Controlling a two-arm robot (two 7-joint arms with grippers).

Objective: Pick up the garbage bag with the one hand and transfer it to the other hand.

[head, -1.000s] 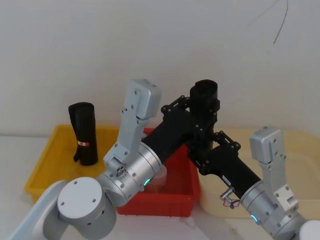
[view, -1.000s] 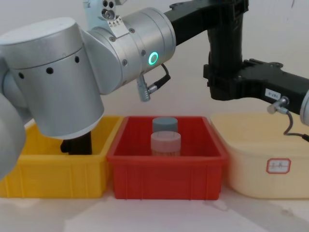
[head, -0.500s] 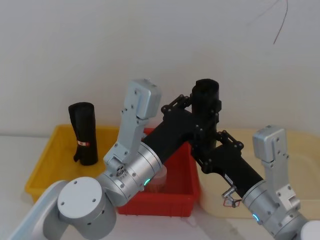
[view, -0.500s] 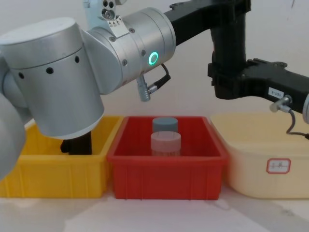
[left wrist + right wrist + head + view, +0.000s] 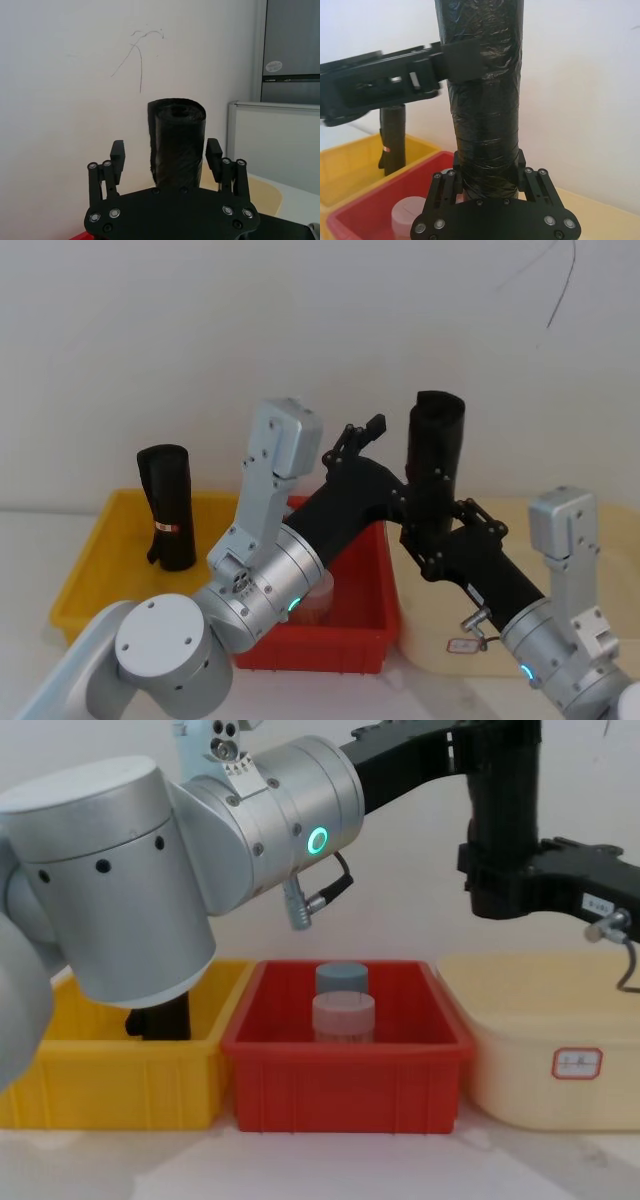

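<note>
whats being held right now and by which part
The right gripper holds the garbage bag, upright, by its lower end. The left gripper is open, its fingers apart from it.

Readable text, numbers, brands: none, all print too small or faint

- cream bin (image 5: 500, 1050), front wall: white label (image 5: 577, 1063), red border, faint marks inside, unreadable
- right tool (image 5: 503, 880), side of body: small white tag (image 5: 600, 903), dark print, characters not made out
- black roll (image 5: 168, 510) standing in yellow bin (image 5: 88, 570): narrow red-and-white band (image 5: 167, 527) round lower part, no characters legible
- grey panel (image 5: 292, 40) in room behind, left wrist view: pale oval sticker (image 5: 274, 66), print unreadable
</note>
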